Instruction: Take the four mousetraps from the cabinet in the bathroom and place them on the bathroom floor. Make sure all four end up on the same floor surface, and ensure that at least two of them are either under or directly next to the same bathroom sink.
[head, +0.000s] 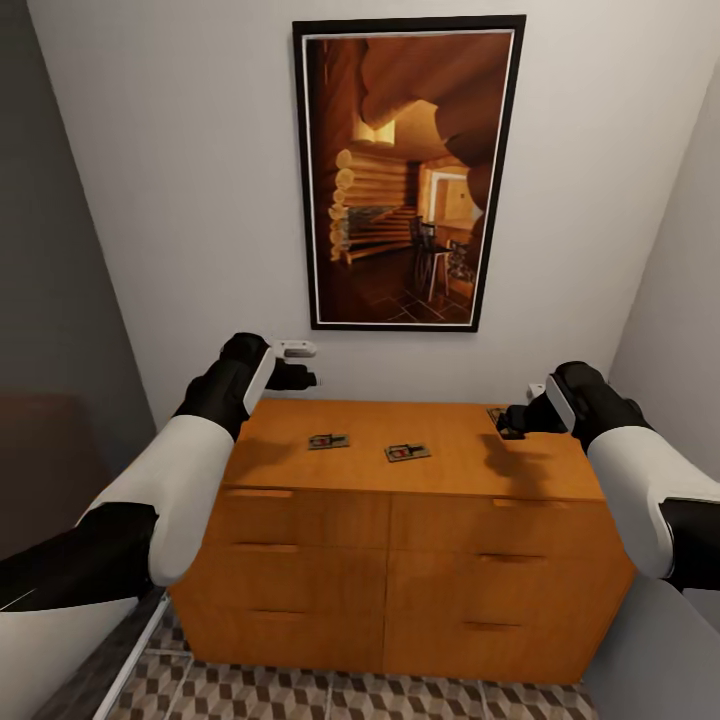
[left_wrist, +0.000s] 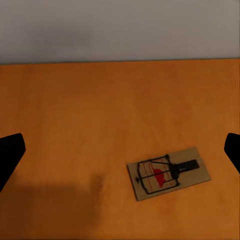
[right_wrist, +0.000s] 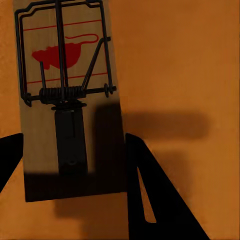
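Observation:
The orange-brown cabinet stands against the wall in front of me. Two mousetraps lie flat on the middle of its top. A third mousetrap lies at the back right. My right gripper is down on that trap: its two dark fingers press against the long edges of the board's near end, and the board rests on the wood. My left gripper hovers open above the back left corner. Its wrist view looks down on one trap, well beyond the wide-apart fingers.
A large framed picture hangs on the wall above the cabinet. Walls close in on both sides. Cube-patterned floor tiles show at the cabinet's foot. The cabinet drawers are closed.

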